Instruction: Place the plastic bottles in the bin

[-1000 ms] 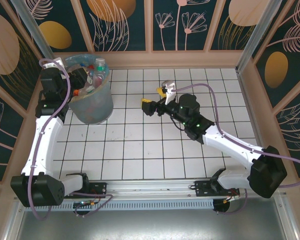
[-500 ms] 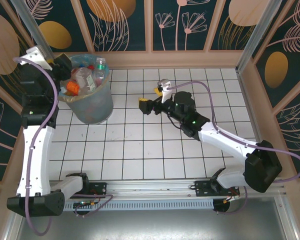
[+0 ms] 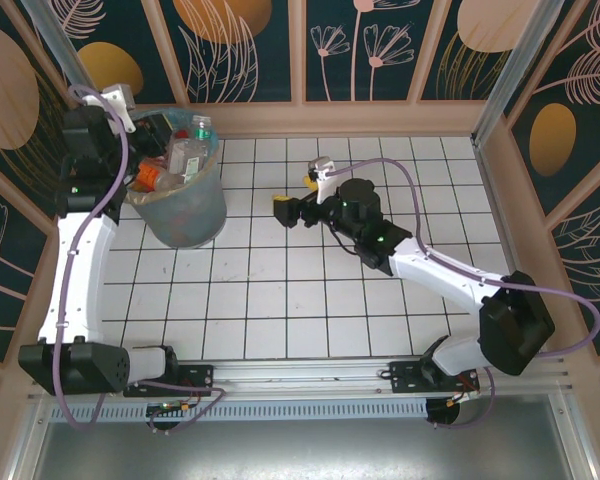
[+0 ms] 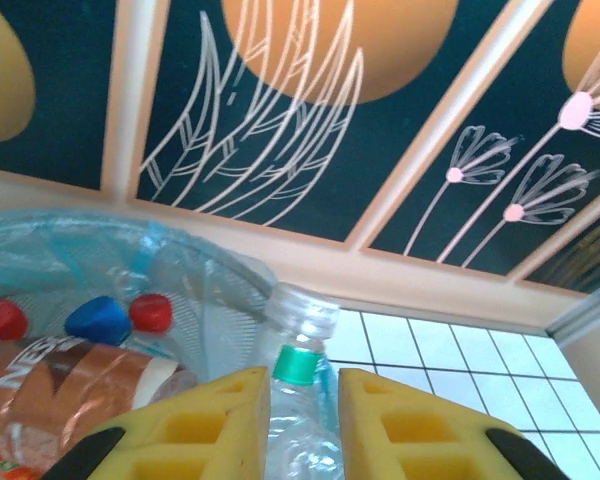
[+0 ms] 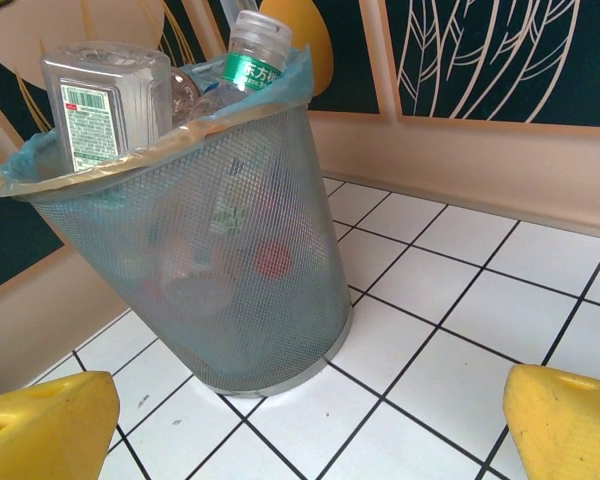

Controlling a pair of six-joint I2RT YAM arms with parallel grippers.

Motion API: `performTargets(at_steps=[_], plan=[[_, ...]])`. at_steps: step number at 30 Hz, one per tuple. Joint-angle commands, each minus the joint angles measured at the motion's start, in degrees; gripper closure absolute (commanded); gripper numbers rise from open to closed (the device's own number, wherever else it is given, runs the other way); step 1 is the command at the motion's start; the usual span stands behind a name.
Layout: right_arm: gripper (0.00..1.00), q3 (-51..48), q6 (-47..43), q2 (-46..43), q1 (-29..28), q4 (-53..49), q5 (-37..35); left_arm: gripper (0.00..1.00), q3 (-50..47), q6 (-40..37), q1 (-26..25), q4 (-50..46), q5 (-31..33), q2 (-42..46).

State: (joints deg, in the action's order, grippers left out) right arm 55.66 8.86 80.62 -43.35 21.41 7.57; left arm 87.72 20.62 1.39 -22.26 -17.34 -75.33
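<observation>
The bin (image 3: 185, 212), a grey mesh bucket with a light blue liner, stands at the back left and holds several plastic bottles (image 3: 185, 155). My left gripper (image 3: 152, 125) hovers over its back-left rim. In the left wrist view its yellow jaws (image 4: 305, 385) stand narrowly apart with nothing in them. Beyond the gap a clear bottle with a green band (image 4: 302, 345) pokes out of the bin, and a brown-labelled one (image 4: 70, 375) lies inside. My right gripper (image 3: 302, 195) stands wide open and empty just right of the bin (image 5: 230, 250). That green-banded bottle (image 5: 252, 60) and a square clear bottle (image 5: 105, 100) rise above the rim.
White tiled floor (image 3: 310, 290) stretches from the bin to the right wall. Patterned wall panels (image 3: 380, 50) close in the back and both sides. The bin stands close to the left wall and the back ledge.
The left arm pulled back over the bin's far left, then settled at the rim, and its jaws narrowed. The right gripper crept a little left toward the bin, still wide open.
</observation>
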Motion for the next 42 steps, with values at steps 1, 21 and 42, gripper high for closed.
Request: performTargets(at_steps=[1,21,42], plan=[[0.01,2.73,0.47,1.57,-0.59,0.27,0.95,0.77,8.20,-4.91,-3.22,-5.26,-3.20,-1.64],[0.01,5.45,1.42,4.72,-1.18,-4.01,1.31,0.83,-5.61,-9.71,-7.77,-14.83,9.93,-4.70],[0.01,8.59,1.23,6.60,-1.56,-7.23,1.05,0.54,-3.44,-4.86,-7.80,7.74,5.56,7.31]])
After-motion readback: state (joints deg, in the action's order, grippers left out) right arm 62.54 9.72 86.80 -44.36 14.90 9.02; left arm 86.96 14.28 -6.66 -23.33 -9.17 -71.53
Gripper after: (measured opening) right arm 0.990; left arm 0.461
